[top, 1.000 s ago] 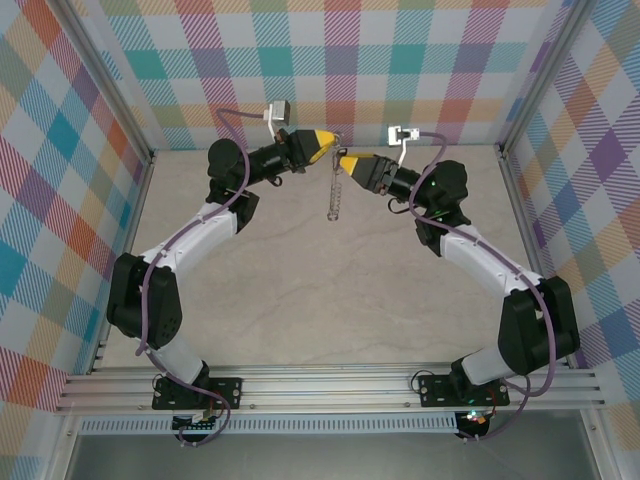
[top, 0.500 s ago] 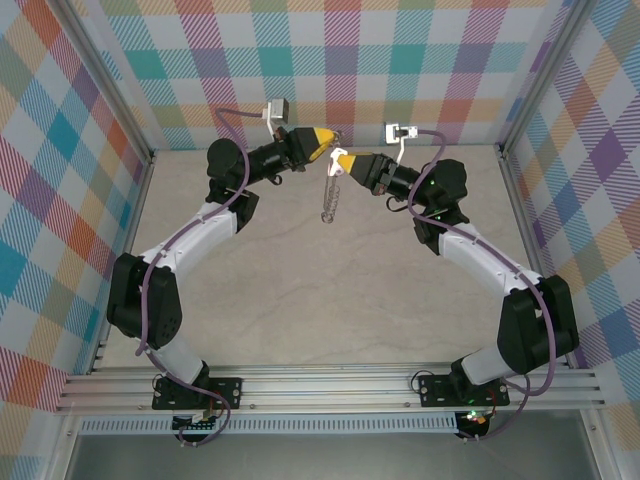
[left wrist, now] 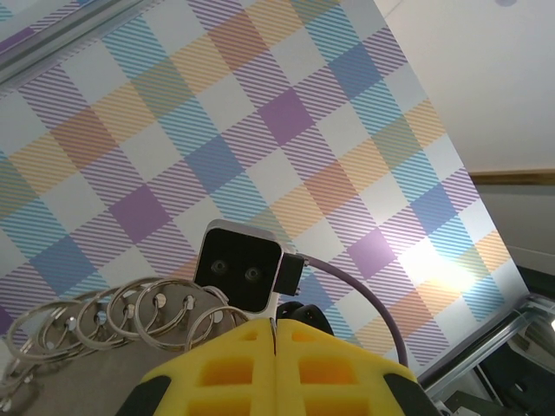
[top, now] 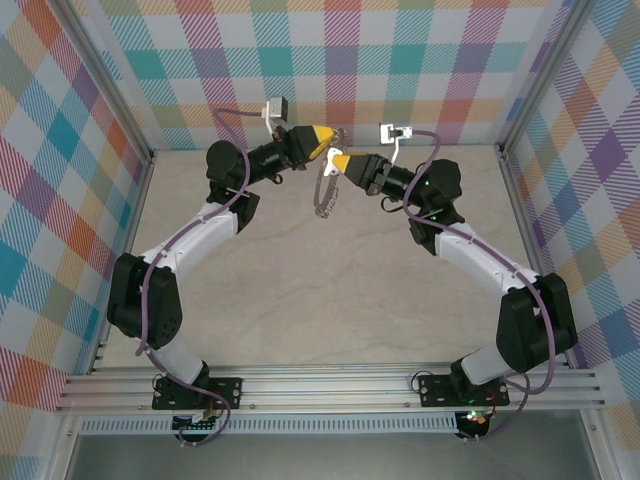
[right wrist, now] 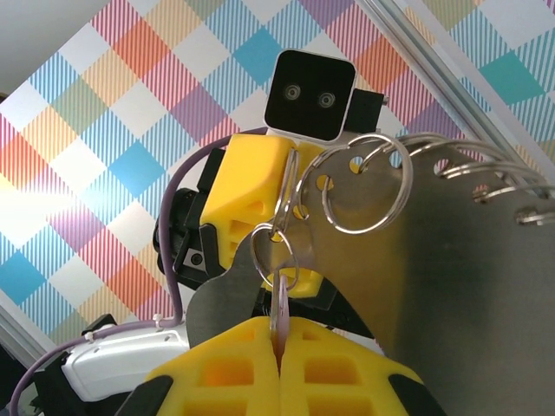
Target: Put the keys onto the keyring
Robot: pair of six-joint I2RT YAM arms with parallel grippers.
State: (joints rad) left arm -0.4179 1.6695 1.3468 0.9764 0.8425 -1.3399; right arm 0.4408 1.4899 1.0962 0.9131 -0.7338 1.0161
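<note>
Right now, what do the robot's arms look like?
The left arm and right arm are white with chunky black joints and purple cables. The left tool and right tool have yellow fingers with square holes, each topped by a small camera box.

Top view looks down; left wrist camera [right wrist: 310, 94] faces right wrist camera [left wrist: 240, 270].

The key [right wrist: 279, 314] is sitting pinched in the right gripper [right wrist: 279, 351], its blade hiding between the fingers. Beyond those fingers the keyring [right wrist: 451, 260] is running off the edge. The left gripper [left wrist: 274, 347] is covering the loops nearest its tips.
</note>
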